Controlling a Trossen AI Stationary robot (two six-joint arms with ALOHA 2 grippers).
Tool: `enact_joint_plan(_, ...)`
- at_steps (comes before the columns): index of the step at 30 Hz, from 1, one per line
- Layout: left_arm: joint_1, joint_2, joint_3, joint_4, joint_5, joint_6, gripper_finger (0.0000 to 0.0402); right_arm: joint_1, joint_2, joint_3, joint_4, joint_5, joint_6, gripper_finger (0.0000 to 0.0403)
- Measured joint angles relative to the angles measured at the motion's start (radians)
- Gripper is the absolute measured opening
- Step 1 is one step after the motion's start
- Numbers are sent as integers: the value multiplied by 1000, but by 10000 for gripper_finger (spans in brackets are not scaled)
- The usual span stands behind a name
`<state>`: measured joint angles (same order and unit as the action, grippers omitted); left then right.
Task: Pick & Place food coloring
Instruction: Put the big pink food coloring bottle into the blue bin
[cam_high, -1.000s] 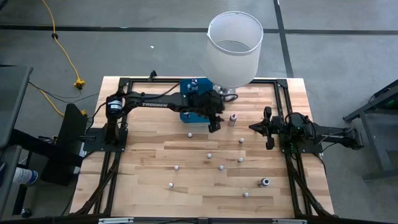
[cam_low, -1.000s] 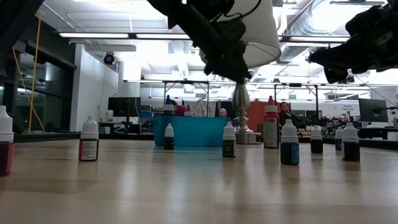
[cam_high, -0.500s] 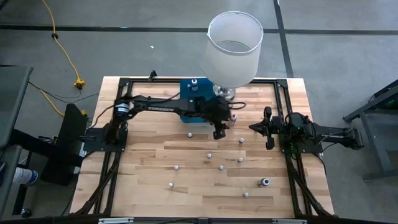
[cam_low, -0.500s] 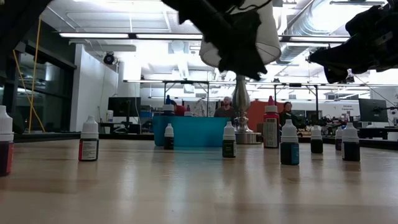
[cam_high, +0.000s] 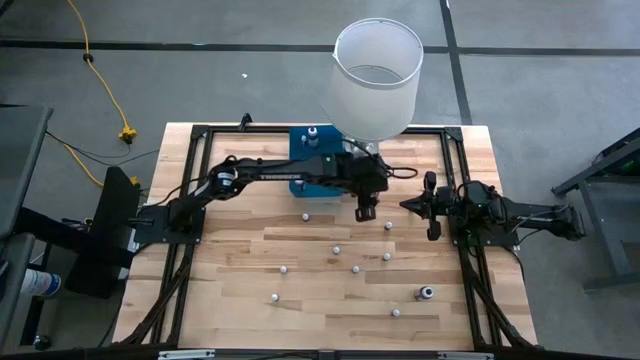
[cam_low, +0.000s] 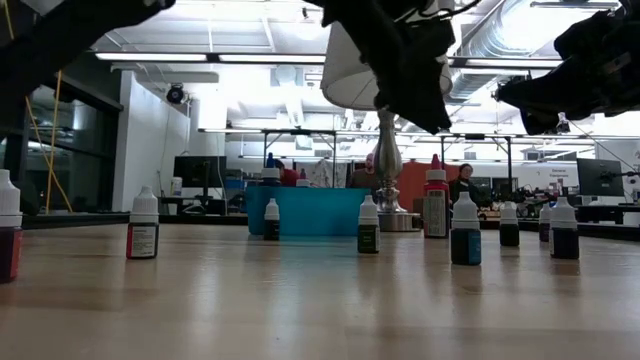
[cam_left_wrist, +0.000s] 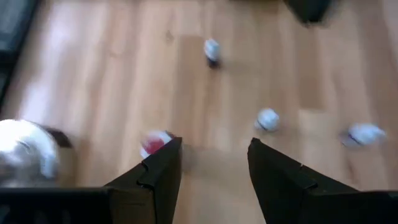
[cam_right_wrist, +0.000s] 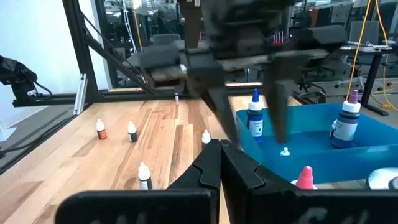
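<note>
- Food coloring bottles (cam_high: 337, 250): scattered upright over the surface, most of them beyond my left claw; three already stand in the blue bin (cam_high: 305, 140) behind it.
- Left claw (cam_high: 366, 211): fingers apart, empty, hovering above the surface; a pink-bodied bottle (cam_left_wrist: 154, 143) sits just outside one finger.
- Right claw (cam_high: 433, 206): fingers together, holding nothing, parked well off to the side.
- Risk: I judge a descent here would strike the pink bottle's cap and topple it.
- Risk: lamp base (cam_low: 388, 195) close by; my arm could clip it.
</note>
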<state>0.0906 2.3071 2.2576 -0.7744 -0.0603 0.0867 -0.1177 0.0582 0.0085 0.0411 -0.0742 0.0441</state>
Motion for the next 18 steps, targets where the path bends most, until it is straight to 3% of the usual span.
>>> enact_joint_plan(9,1,33,6,3,-142,105,175,0,7,0,0,0,0,0)
enact_joint_plan(18,8,52,7,29,-133,153,175,0,7,0,0,0,0,0)
